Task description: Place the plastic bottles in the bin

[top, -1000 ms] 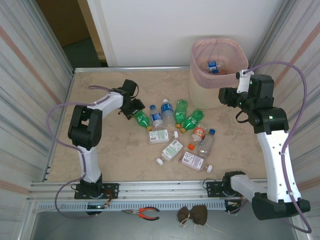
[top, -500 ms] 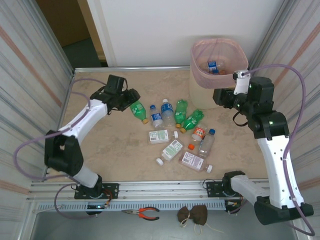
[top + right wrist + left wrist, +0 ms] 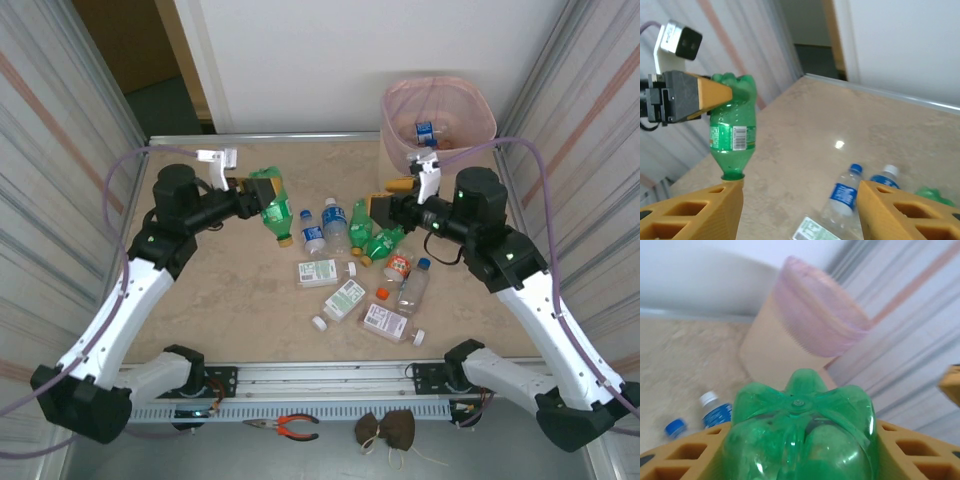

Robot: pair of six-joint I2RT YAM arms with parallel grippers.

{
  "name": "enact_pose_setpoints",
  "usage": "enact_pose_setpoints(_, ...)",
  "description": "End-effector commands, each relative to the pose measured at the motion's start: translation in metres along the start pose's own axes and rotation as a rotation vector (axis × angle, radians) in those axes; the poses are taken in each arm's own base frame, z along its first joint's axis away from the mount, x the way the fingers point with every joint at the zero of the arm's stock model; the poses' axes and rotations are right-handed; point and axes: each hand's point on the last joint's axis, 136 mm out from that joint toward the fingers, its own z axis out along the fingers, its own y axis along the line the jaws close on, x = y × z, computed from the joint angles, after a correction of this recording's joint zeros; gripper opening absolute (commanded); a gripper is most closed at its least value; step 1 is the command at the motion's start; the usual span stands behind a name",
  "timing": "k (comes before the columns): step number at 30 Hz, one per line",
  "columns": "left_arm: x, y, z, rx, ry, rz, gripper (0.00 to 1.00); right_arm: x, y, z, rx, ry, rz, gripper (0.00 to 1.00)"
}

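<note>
My left gripper is shut on a green soda bottle, held off the table with its orange cap down; its ribbed base sits between my orange fingers. The cream bin with its pink liner stands at the back right, also ahead in the left wrist view, and holds a blue-labelled bottle. My right gripper hangs open over the pile of plastic bottles, nothing between its fingers. From there I see the held green bottle and a clear blue-labelled bottle.
Several bottles lie mid-table: green ones, clear blue-capped ones, flat white-labelled ones, an orange-capped one. Corrugated walls close both sides. Pliers and a brown bundle lie on the front ledge.
My left arm has lifted the green bottle off the table and drawn it back to the left. My right arm has swung from the bin leftward over the pile.
</note>
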Motion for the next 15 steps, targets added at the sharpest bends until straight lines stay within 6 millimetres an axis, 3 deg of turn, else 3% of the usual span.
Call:
enact_pose_setpoints(1, -0.017, -0.048, -0.019, 0.200, -0.075, 0.158, 0.54, -0.011, 0.030, 0.007, -0.111, -0.061, -0.035, 0.61)
enact_pose_setpoints(6, -0.025, -0.085, -0.039, 0.344, -0.111, 0.239, 0.54, -0.014, 0.073, 0.011, -0.254, -0.091, -0.071, 0.62)
enact_pose_setpoints(11, -0.026, -0.117, -0.051, 0.458, -0.106, 0.296, 0.53, -0.012, 0.104, 0.025, -0.345, -0.090, -0.093, 0.64)
enact_pose_setpoints(15, -0.021, -0.138, -0.055, 0.541, -0.085, 0.344, 0.53, -0.014, 0.125, 0.033, -0.424, -0.084, -0.106, 0.71)
